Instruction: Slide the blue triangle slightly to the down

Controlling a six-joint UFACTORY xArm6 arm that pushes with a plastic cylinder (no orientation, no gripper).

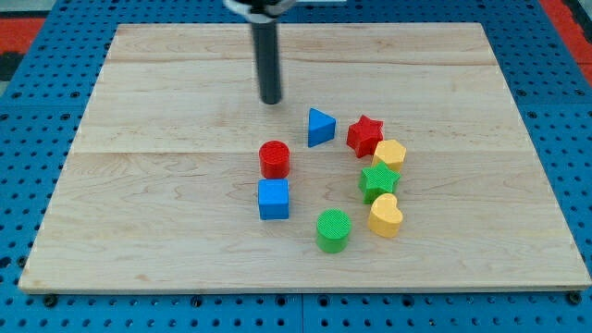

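Camera view gives you the whole wooden board (166,83) lying on a blue pegboard bench (37,23). You have no pincer here to read as open or closed: the arm ends in a dark rod, and it holds nothing. My tip (270,101) rests on bare wood in the board's upper half, a little left of centre, touching no block.

The blue triangle (320,127) sits near the board's middle, just down and to the view's right of my tip, with a clear gap between them. Look right of the triangle and you find the red star (365,135), near it but apart. Just below and right of the star sits a yellow block (390,154), faceted, its exact shape hard to make out; it appears to touch the star. Beneath that comes the green star (378,180), and under it the yellow heart (385,215), the three running down in a close column towards the board's bottom edge.

Left of that column, the green cylinder (333,229) stands lowest of all. The blue cube (274,198) sits further left, with the red cylinder (274,158) directly above it and almost touching. The red cylinder lies straight below my tip, well apart.
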